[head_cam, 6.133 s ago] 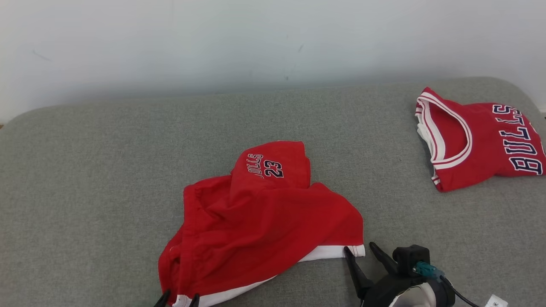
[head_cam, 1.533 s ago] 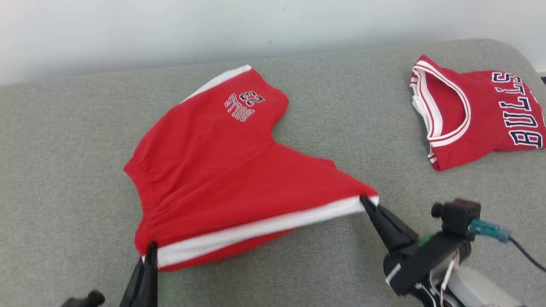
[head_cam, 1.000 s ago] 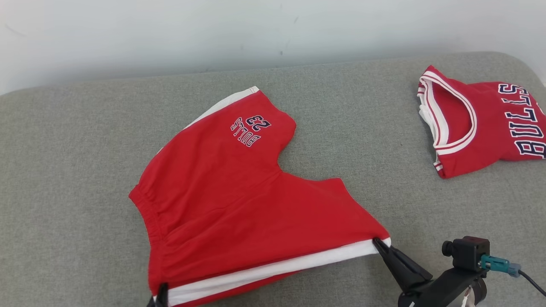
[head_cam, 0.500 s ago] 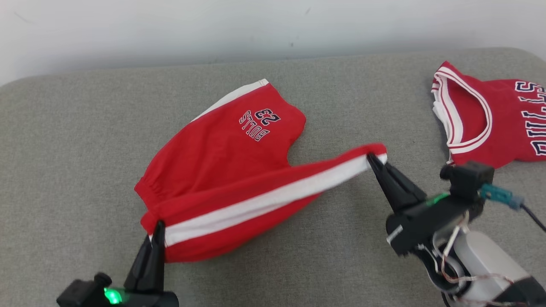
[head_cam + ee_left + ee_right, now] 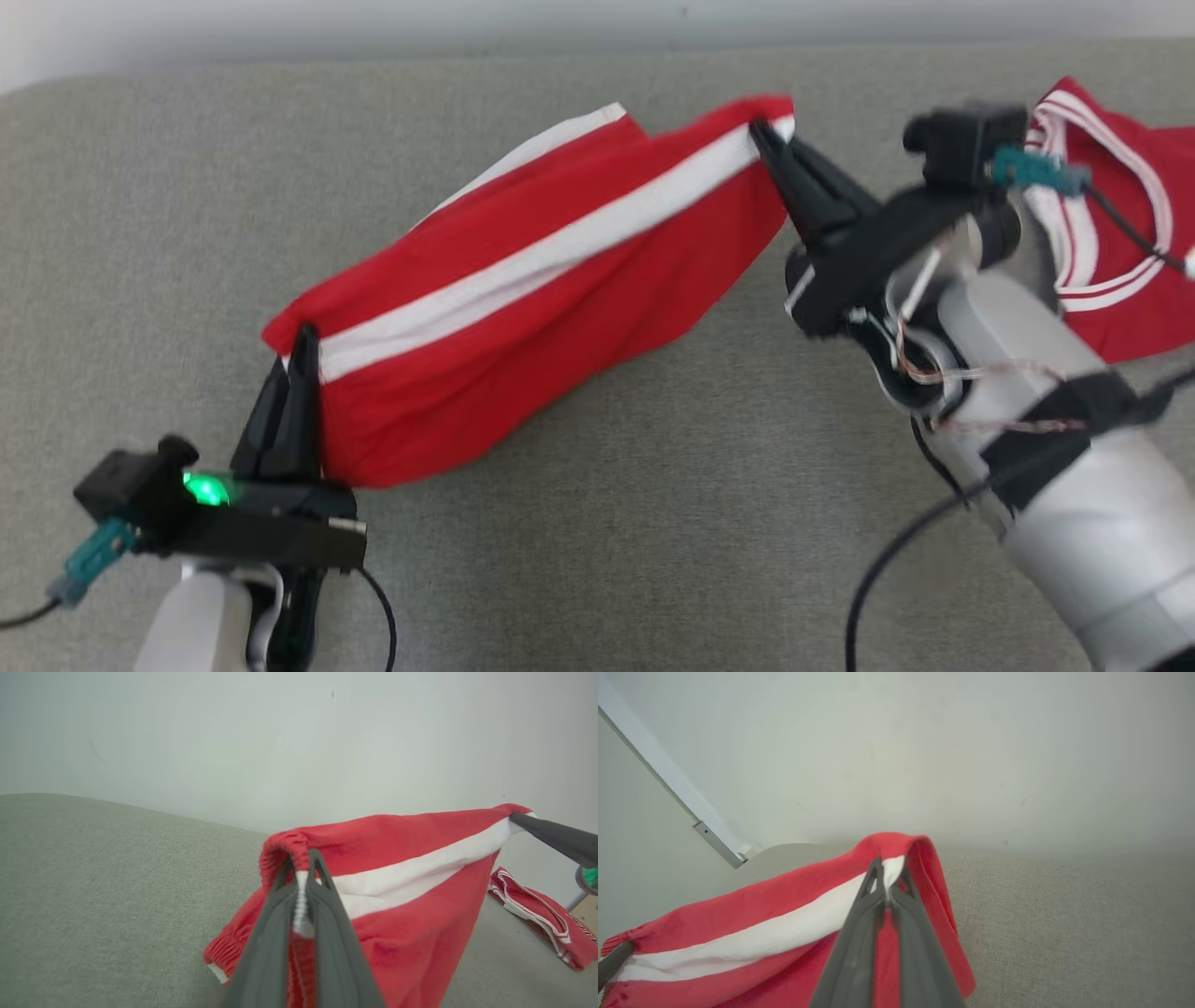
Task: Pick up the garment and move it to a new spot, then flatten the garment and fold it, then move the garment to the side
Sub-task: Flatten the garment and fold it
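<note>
I lift the red shorts [image 5: 560,280] over the middle of the grey cushion [image 5: 653,523], left hand [image 5: 303,331] and right hand [image 5: 758,131] each pinched on one striped end. Held taut and level, they should land flat.

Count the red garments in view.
2. The red shorts hang stretched between the left gripper and right gripper over the grey cushion; the red jersey lies at the far right, partly out of frame.

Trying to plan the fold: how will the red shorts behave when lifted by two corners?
Likely floppy: the red shorts droop below the edge held taut between the left gripper and right gripper. Probably light for their size: two thin fingertip pinches carry them.
</note>
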You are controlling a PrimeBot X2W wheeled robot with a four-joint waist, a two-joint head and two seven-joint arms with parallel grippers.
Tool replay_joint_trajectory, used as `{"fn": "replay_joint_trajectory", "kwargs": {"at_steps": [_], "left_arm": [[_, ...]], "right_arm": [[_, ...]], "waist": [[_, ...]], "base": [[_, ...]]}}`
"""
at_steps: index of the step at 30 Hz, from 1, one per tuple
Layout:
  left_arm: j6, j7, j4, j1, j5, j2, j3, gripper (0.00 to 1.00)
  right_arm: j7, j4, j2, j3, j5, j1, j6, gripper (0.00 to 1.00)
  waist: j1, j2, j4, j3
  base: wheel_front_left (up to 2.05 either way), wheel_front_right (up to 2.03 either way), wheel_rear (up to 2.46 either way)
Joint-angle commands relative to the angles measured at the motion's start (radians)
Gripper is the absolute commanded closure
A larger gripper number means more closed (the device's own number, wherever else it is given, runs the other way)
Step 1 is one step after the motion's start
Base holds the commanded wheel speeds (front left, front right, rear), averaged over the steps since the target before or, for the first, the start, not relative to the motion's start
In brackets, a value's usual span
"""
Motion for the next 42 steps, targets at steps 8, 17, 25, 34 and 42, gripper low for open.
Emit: {"fn": "replay_joint_trajectory", "kwargs": {"at_steps": [8,17,25,34,42], "left_arm": [[-0.006,-0.004,0.101,-0.129,-0.014,0.000,-0.020,1.00],[-0.007,-0.004,0.182,-0.255,-0.027,-0.017,-0.044,1.00],[-0.007,-0.004,0.227,-0.342,-0.026,-0.031,-0.048,1.00],[-0.007,-0.004,0.225,-0.354,-0.010,-0.048,-0.047,1.00],[-0.007,-0.004,0.219,-0.320,0.010,-0.051,-0.025,0.00]], "right_arm": [[-0.011,0.221,0.059,0.070,0.059,-0.195,0.000,1.00],[-0.034,0.441,0.119,0.139,0.117,-0.363,0.000,1.00],[-0.091,0.582,0.161,0.190,0.151,-0.461,0.000,1.00],[-0.151,0.658,0.186,0.246,0.165,-0.500,0.000,1.00],[-0.174,0.650,0.182,0.287,0.205,-0.484,0.000,0.00]], "waist": [[-0.0002,-0.0001,0.057,0.096],[-0.0002,-0.0001,0.106,0.180],[-0.0002,-0.0001,0.138,0.238],[-0.0002,-0.0001,0.156,0.263],[-0.0002,-0.0001,0.144,0.238]], "base": [[0.00,0.00,0.00],[0.00,0.00,0.00],[0.00,0.00,0.00],[0.00,0.00,0.00],[0.00,0.00,0.00]]}}
